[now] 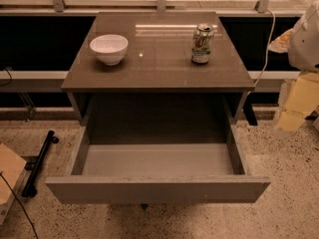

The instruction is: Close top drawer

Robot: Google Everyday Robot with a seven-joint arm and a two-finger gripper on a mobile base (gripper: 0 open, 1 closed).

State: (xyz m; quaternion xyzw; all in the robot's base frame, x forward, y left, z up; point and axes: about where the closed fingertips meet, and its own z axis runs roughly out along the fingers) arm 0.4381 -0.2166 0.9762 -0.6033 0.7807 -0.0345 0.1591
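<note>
The top drawer (158, 189) of the grey-brown cabinet is pulled far out toward me. Its flat, handle-less front panel runs across the bottom of the camera view. Its lighter grey inside (157, 159) holds nothing. My gripper (291, 117) hangs at the right edge of the view. It is to the right of the cabinet, higher than the cabinet top and above the floor. It is apart from the drawer and touches nothing that I can see. The white arm (306, 39) rises above it.
A white bowl (108, 48) and a drink can (202, 44) stand on the cabinet top (159, 68). A black bar (39, 162) and a wooden board (7, 171) lie on the speckled floor at left. A white cable (266, 39) hangs behind at right.
</note>
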